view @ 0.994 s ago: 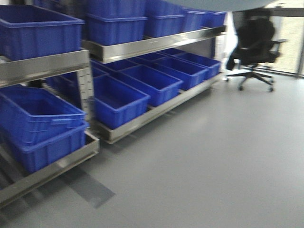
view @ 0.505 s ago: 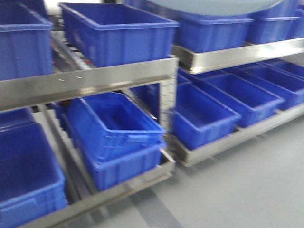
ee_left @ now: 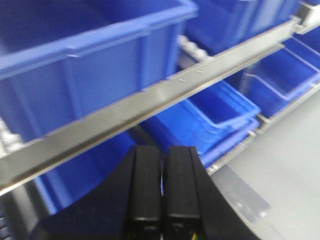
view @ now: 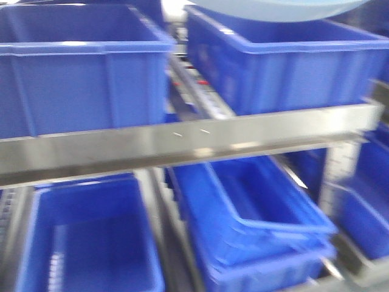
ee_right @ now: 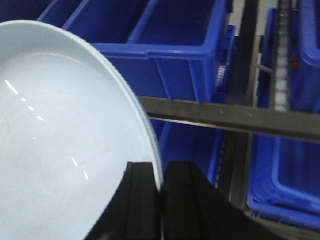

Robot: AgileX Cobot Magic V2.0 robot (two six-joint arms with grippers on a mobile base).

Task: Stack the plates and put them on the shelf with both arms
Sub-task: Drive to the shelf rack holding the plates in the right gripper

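The right gripper (ee_right: 161, 182) pinched the rim of a large round pale bluish-white glossy plate (ee_right: 60, 140), held in front of the brushed stainless-steel shelf rail (ee_right: 225, 117). The left gripper (ee_left: 161, 170) had its fingers pressed together on nothing. Big blue plastic crates (view: 85, 67) sat above and below the rail

Large round pale bluish-white glossy plate (ee_right: 60, 150): shallow, low raised rim, no pattern, thin light streaks on its face. Its rim is pinched between the two black fingers of the right gripper (ee_right: 161, 171). The body spreads left of them, in the air and resting on nothing. From the front only an arc shows, at the top edge. Second plate beneath: cannot tell.

Brushed stainless-steel shelf rail (view: 182, 143): flat, horizontal, beyond the plate, apart from it. White rollers (ee_right: 282, 75) run back behind it.
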